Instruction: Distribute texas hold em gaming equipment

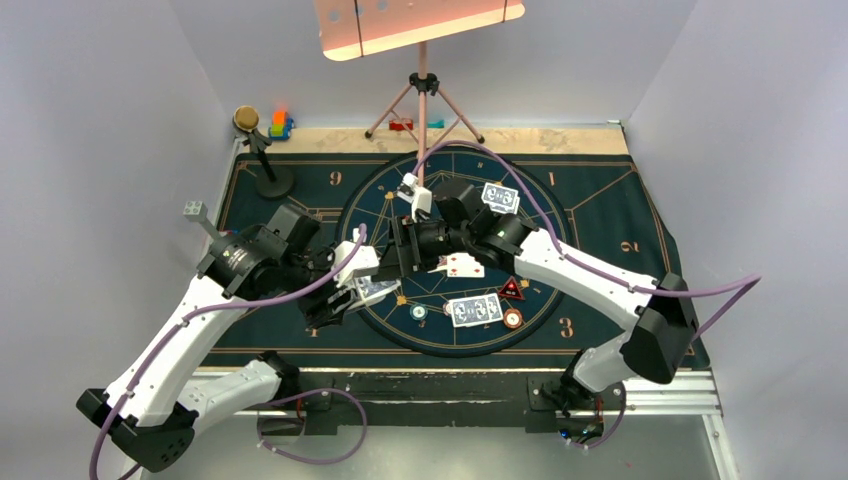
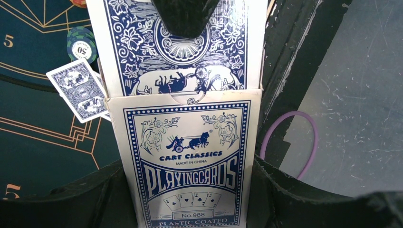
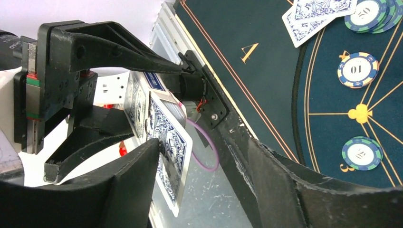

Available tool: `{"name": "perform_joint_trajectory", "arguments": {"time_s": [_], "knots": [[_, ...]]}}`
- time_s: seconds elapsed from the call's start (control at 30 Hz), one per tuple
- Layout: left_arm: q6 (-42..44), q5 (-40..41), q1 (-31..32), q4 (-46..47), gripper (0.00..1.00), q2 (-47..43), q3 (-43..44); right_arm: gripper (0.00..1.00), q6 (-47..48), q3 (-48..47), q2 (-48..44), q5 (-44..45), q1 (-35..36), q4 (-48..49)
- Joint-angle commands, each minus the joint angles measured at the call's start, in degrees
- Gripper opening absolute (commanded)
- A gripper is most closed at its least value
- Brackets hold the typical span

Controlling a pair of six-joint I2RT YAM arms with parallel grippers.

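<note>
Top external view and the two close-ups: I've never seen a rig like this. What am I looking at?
Two robot arms stand side by side, each ending in a two-finger gripper. The wide picture looks down from above and behind them. The other two come from cameras on the wrists. On the dark mat lie face-down cards, poker chips and a red-edged triangular marker. The left gripper is clamped on a playing-card box. One card sticks out of it, between the open jaws of the right gripper.

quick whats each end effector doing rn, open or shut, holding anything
left end effector: closed, holding the playing card box.
right end effector: open, jaws either side of a card sticking out of that box, not gripping it.
</note>
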State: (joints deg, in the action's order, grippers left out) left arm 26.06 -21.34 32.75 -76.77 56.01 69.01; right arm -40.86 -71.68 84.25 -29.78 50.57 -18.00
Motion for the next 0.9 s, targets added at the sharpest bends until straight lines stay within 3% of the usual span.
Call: {"name": "perform_joint_trajectory", "arguments": {"time_s": [0.0, 0.17, 0.63, 0.87], "knots": [[-0.7, -0.7, -0.3, 1.4, 0.00, -0.6, 2.4, 0.67, -0.2, -0.7, -1.8, -0.4, 0.0, 1.4], [-0.7, -0.9, -0.3, 1.2, 0.00, -0.8, 2.5, 0.49, 0.2, -0.3, -3.3, 0.9, -1.2, -0.2], [-0.7, -1.5, -0.3, 0.7, 0.00, -1.1, 2.8, 0.40, 1.4, 0.2, -6.5, 3.0, -3.5, -3.5], [-0.7, -1.5, -0.3, 0.6, 0.00, -1.2, 2.7, 0.26, 1.9, -0.4, -8.4, 4.8, -4.8, -4.8]]}}
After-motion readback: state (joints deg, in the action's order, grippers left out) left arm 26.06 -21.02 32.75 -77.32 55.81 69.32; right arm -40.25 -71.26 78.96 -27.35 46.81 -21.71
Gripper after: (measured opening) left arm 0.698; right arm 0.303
